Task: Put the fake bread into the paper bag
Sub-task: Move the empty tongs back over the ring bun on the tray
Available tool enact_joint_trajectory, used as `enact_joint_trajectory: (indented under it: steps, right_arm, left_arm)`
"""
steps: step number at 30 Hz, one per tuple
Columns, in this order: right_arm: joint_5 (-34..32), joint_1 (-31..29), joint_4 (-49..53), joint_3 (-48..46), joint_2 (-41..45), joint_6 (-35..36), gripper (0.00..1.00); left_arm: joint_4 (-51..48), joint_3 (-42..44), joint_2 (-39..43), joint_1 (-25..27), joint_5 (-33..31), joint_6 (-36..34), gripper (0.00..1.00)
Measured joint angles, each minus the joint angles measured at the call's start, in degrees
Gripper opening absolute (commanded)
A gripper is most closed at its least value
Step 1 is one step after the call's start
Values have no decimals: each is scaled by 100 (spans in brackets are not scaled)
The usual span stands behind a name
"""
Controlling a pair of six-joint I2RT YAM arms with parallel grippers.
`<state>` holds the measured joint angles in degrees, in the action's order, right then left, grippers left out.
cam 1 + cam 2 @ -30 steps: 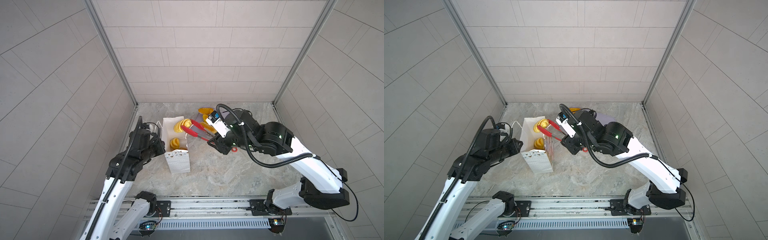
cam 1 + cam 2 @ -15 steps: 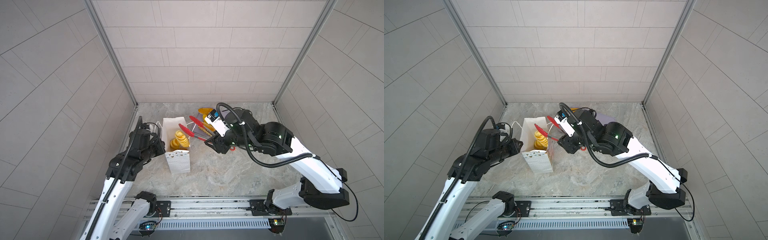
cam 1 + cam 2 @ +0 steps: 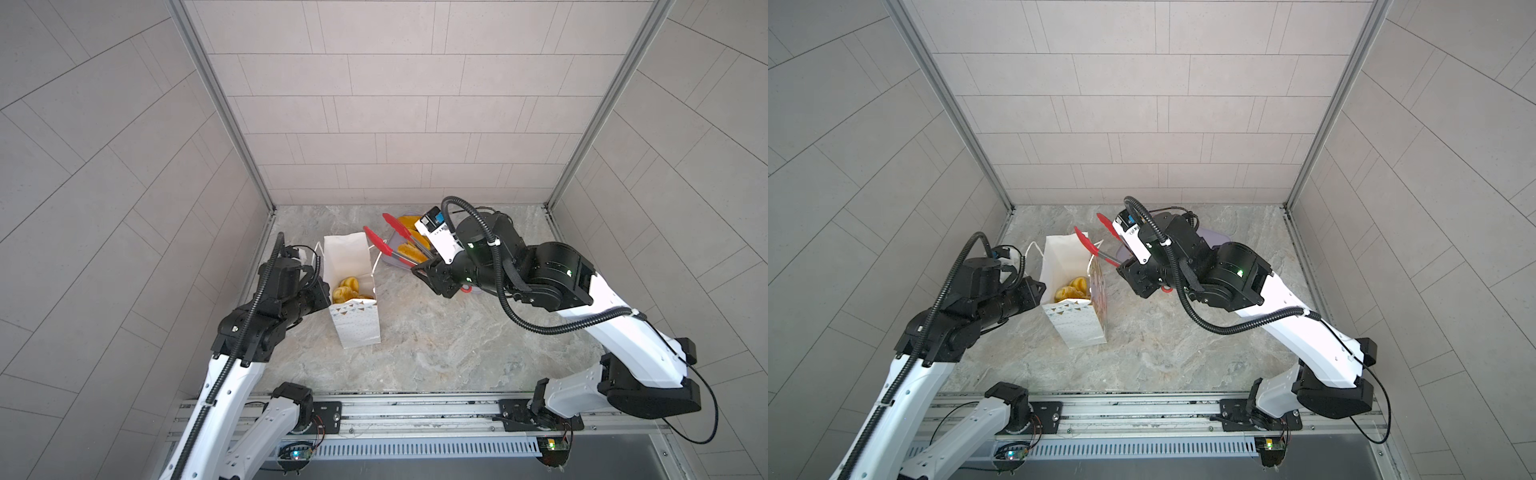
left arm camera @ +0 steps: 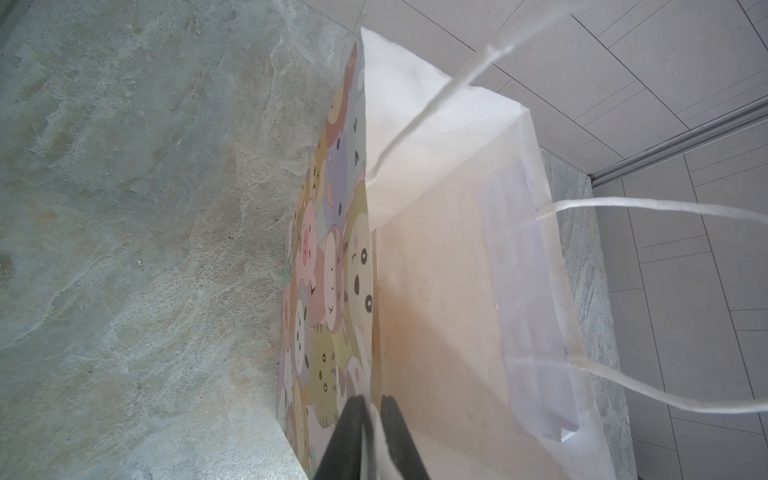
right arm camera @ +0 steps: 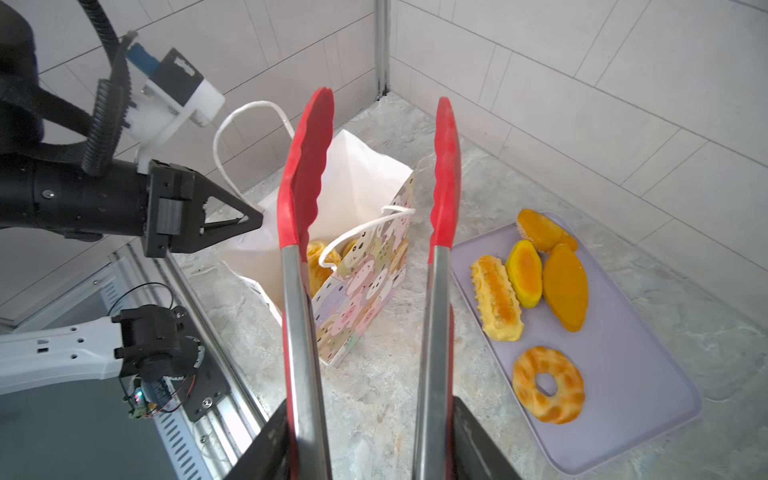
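Note:
The white paper bag [image 3: 353, 320] [image 3: 1077, 328] [image 5: 365, 274] stands open on the table with fake bread [image 3: 347, 289] [image 3: 1073, 289] [image 5: 316, 257] inside. My left gripper [image 3: 326, 286] [image 3: 1040, 289] [image 4: 372, 409] [image 5: 253, 218] is shut on the bag's [image 4: 436, 291] rim. My right gripper [image 3: 424, 270] [image 3: 1125, 268] [image 5: 370, 415] holds the red-tipped tongs [image 3: 376, 243] [image 3: 1086, 243] [image 5: 299, 291] with its fingers apart. The tongs stand spread and empty, above the bag's far right edge. Several more pieces lie on the tray: a ring [image 5: 548, 384], a striped roll [image 5: 496, 297], an oval [image 5: 525, 272] and a flat diamond [image 5: 565, 286].
The lilac tray [image 5: 623, 374] [image 3: 1214, 239] lies right of the bag near the back wall, partly under my right arm in both top views. Tiled walls close the table on three sides. A metal rail [image 3: 415, 409] runs along the front.
One second ago the tongs held a yellow piece over the bag. They have spread, the piece now lies in the bag, and the tongs have drawn back to the right.

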<state>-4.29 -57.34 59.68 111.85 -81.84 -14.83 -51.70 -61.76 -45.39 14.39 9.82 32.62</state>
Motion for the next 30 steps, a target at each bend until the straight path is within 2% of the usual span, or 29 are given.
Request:
enact_joint_trajectory:
  steps: [5,11,19,30]
  right_arm:
    - [-282,297,-35,-39,72,76,55]
    - [-345,1152,-144,-535,374,92,55]
    - [92,2223,-284,-1749,472,90,54]
    - [341,2774,-595,-2640,284,92,54]
  left_arm:
    - [0,0,0,0,-2,-2,15]
    - [0,0,-2,0,-2,-2,15]
    - [0,0,-4,0,0,-2,15]
    - [2,0,-42,0,0,-4,15]
